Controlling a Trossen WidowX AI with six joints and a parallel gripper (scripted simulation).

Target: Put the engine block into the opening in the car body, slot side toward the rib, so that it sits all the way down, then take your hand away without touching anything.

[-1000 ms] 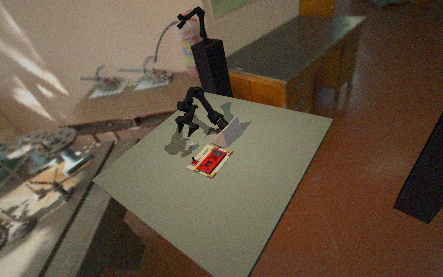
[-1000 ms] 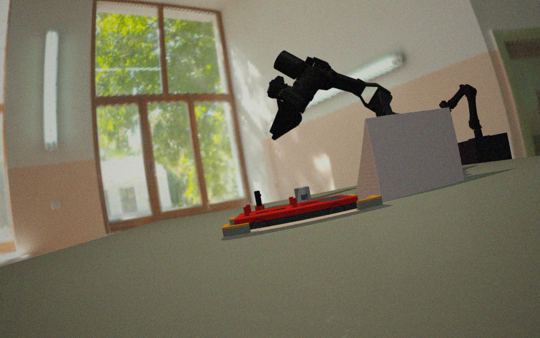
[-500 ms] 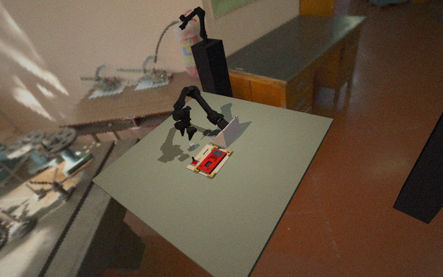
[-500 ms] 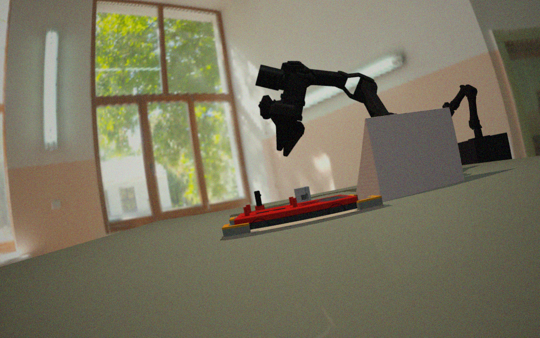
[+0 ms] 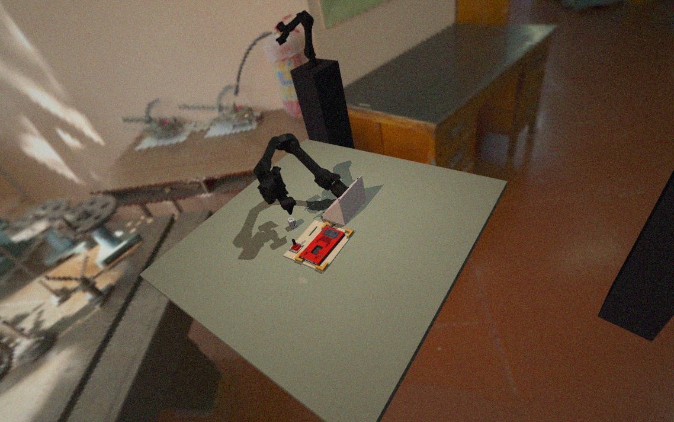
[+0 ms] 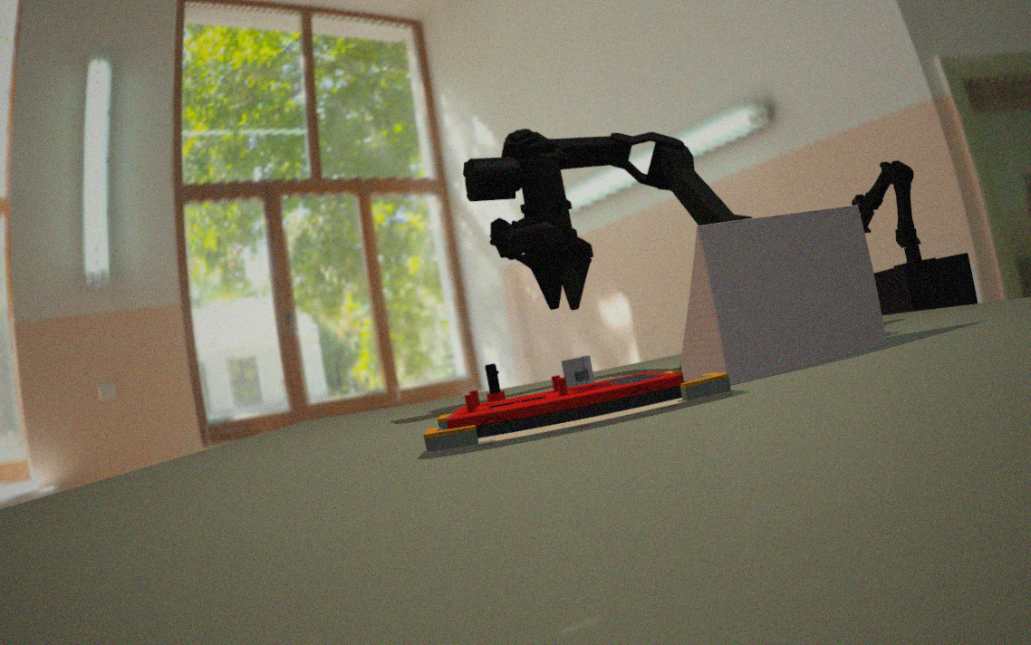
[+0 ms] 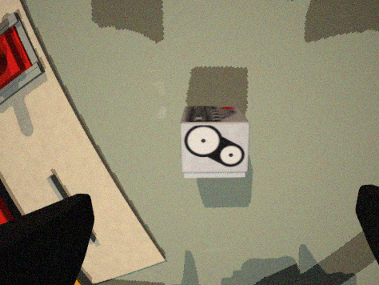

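The engine block (image 5: 292, 223) (image 6: 576, 370) (image 7: 214, 148), a small light-grey block, stands on the table beside the base board. The wrist view shows a face with two white circles in a black outline; the exterior view shows a dark recess in its side. My gripper (image 5: 290, 211) (image 6: 563, 308) (image 7: 224, 200) is open and empty, pointing down above the block, with clear height between them. The red car body (image 5: 324, 246) (image 6: 608, 391) lies on the board; its dark opening (image 5: 317, 249) shows nothing in it. The rib cannot be made out.
The beige board (image 5: 304, 237) (image 7: 120, 224) bears orange-topped corner pieces (image 5: 321, 267) (image 6: 705, 386) and a red piece with a black stick (image 5: 296, 245) (image 6: 493, 384). A pale folded screen (image 5: 347, 204) (image 6: 790, 293) stands close behind the car. Another arm (image 5: 309, 40) (image 6: 904, 197) stands far back.
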